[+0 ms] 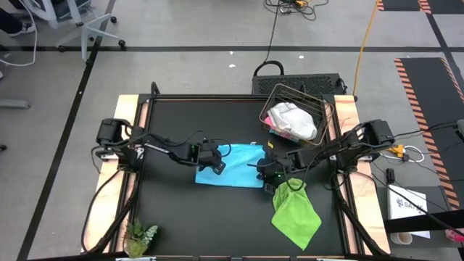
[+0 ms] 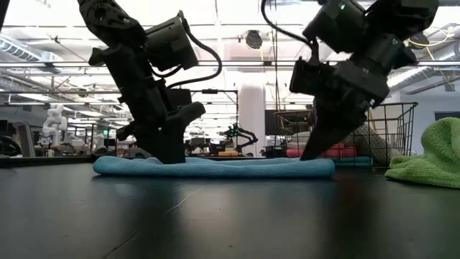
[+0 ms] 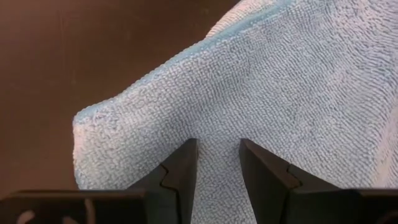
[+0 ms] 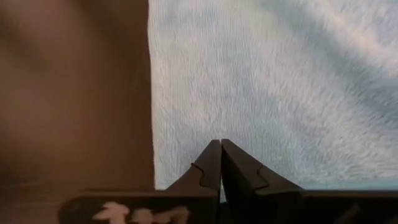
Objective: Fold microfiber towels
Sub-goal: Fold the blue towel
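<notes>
A light blue towel lies flat on the black table, seen as a low band in the low view. My left gripper stands on its left near corner, fingers a little apart with cloth under them. My right gripper stands on its right near corner, fingers together. A lime green towel lies crumpled near the right front. White-grey and pink cloths lie in the wire basket. My left gripper has its two fingers apart over the blue towel, close to the left near corner. The fingers slant down from above. The towel stays on the table. My right gripper has its fingertips shut together on the towel close to its side edge, slanting down from above. Whether a layer lies between them, I cannot tell. The towel lies flat.
A wire basket stands at the far right of the table. A small green plant sits at the near left corner. Bare black table lies in front of the blue towel and to its left.
</notes>
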Robot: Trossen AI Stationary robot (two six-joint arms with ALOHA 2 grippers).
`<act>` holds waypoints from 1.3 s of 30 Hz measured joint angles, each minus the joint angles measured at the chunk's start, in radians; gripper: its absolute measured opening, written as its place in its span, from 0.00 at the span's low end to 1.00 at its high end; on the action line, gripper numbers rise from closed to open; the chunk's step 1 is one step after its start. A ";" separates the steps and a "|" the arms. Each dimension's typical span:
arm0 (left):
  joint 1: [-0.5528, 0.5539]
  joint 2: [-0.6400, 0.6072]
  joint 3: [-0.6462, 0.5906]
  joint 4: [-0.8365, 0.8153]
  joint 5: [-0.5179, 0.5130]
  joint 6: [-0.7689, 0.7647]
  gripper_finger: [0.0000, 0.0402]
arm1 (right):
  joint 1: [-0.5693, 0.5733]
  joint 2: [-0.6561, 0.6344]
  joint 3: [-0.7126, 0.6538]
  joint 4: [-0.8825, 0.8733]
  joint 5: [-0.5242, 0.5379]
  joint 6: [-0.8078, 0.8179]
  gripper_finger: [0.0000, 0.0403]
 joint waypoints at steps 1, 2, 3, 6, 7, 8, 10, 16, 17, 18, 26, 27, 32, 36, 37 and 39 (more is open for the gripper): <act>0.004 0.000 0.000 -0.001 0.000 0.000 0.31 | 0.000 0.012 0.000 0.002 0.000 0.000 0.00; 0.007 0.000 0.000 -0.002 0.000 0.000 0.31 | 0.000 0.025 0.000 0.003 0.000 0.000 0.00; 0.009 0.000 0.000 -0.002 0.000 0.000 0.31 | 0.000 0.038 0.000 0.002 0.000 0.000 0.00; 0.016 0.000 0.000 -0.007 0.000 0.001 0.31 | 0.001 0.071 0.002 0.018 -0.019 0.005 0.00; 0.018 0.000 0.000 -0.008 0.000 0.001 0.31 | 0.001 0.081 0.003 0.020 -0.034 0.018 0.00; 0.018 0.000 0.000 -0.010 0.000 0.001 0.31 | 0.003 0.089 0.004 0.024 -0.051 0.035 0.00; 0.018 0.001 0.000 -0.022 -0.001 0.001 0.31 | 0.010 0.094 0.004 0.015 -0.085 0.058 0.00; 0.018 0.001 0.001 -0.063 0.000 0.001 0.31 | 0.025 0.072 0.003 -0.046 -0.107 0.053 0.00; 0.018 0.001 0.001 -0.064 0.001 0.001 0.31 | 0.026 0.067 0.003 -0.050 -0.106 0.047 0.00; 0.018 0.001 0.001 -0.065 0.002 0.001 0.31 | 0.026 0.058 0.002 -0.056 -0.107 0.042 0.00; 0.014 -0.018 -0.004 0.006 0.041 0.008 0.31 | 0.012 0.009 -0.003 -0.084 -0.103 -0.005 0.00; 0.012 -0.022 -0.005 0.014 0.045 0.008 0.31 | 0.006 0.007 -0.003 -0.083 -0.103 -0.006 0.00; -0.006 -0.023 -0.005 0.038 0.067 0.005 0.32 | -0.006 0.007 -0.003 -0.069 -0.107 -0.002 0.00; -0.031 -0.023 -0.005 0.061 0.086 0.003 0.32 | -0.008 0.007 -0.003 -0.056 -0.107 -0.004 0.00; -0.037 -0.024 -0.005 0.072 0.085 0.003 0.32 | -0.008 0.007 -0.003 -0.049 -0.107 -0.004 0.00; -0.045 -0.037 -0.005 0.080 0.083 0.003 0.32 | -0.008 0.007 -0.003 -0.031 -0.106 -0.004 0.00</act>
